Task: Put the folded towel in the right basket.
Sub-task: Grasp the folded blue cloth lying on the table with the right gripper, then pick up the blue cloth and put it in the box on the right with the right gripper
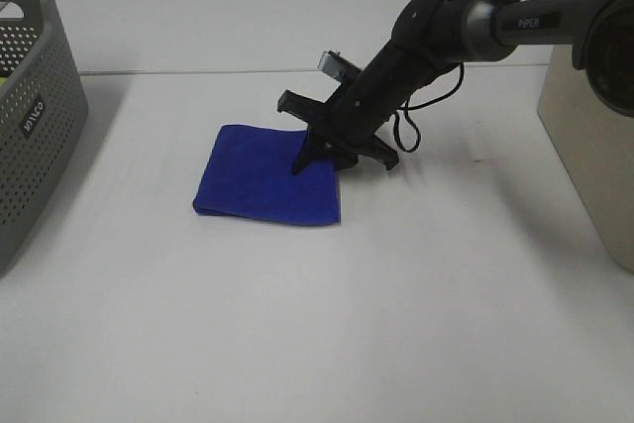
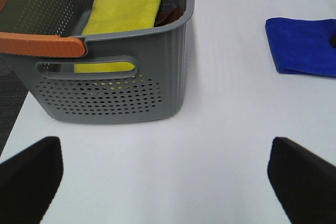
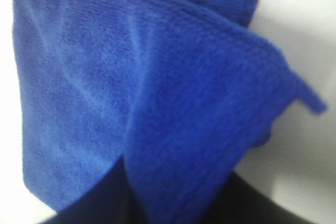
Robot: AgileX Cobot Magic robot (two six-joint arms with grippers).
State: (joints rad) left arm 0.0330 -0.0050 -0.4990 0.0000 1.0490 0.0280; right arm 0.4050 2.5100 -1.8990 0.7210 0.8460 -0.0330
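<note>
The folded blue towel (image 1: 263,173) lies flat on the white table, left of centre. My right gripper (image 1: 319,159) reaches down onto the towel's right edge. In the right wrist view the towel (image 3: 147,77) fills the frame, and a raised fold of it is pinched between the dark fingers (image 3: 89,205) at the picture's lower edge. The right basket (image 1: 586,136), beige, stands at the table's right edge. My left gripper (image 2: 168,182) is open and empty above bare table, far from the towel (image 2: 302,45), and does not show in the exterior view.
A grey perforated basket (image 1: 30,106) stands at the left edge. In the left wrist view it (image 2: 131,61) holds a yellow towel (image 2: 123,11) and has an orange handle (image 2: 42,44). The table's far edge (image 1: 198,72) runs behind the towel.
</note>
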